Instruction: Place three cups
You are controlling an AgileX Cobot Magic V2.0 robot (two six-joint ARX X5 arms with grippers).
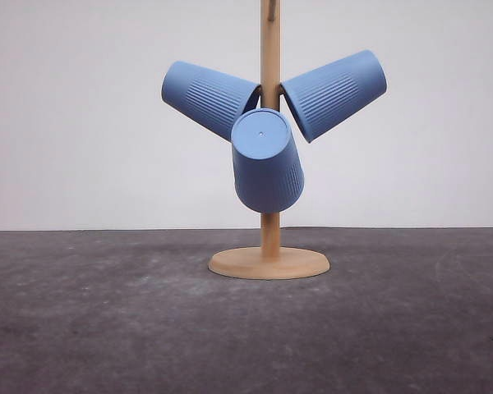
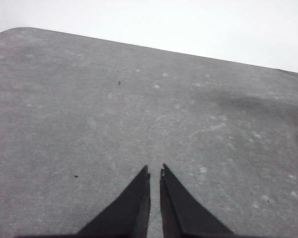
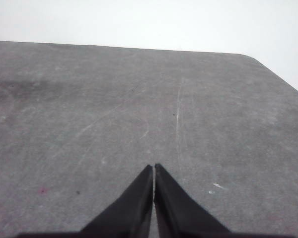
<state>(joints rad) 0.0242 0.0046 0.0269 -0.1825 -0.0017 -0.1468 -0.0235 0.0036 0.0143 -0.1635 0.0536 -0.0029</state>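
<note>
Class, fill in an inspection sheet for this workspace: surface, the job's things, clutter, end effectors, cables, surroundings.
Surface: dark grey table, scuffed and scratched.
Job's things: three light-blue ribbed cups hang on a wooden cup stand; left cup and right cup tilt outward, front cup shows its flat bottom to the camera.
Clutter: nothing seen.
End effectors: left end effector shut, holding nothing, above bare table; right end effector shut, holding nothing.
Cables: nothing seen.
Surroundings: plain white wall behind the table.
</note>
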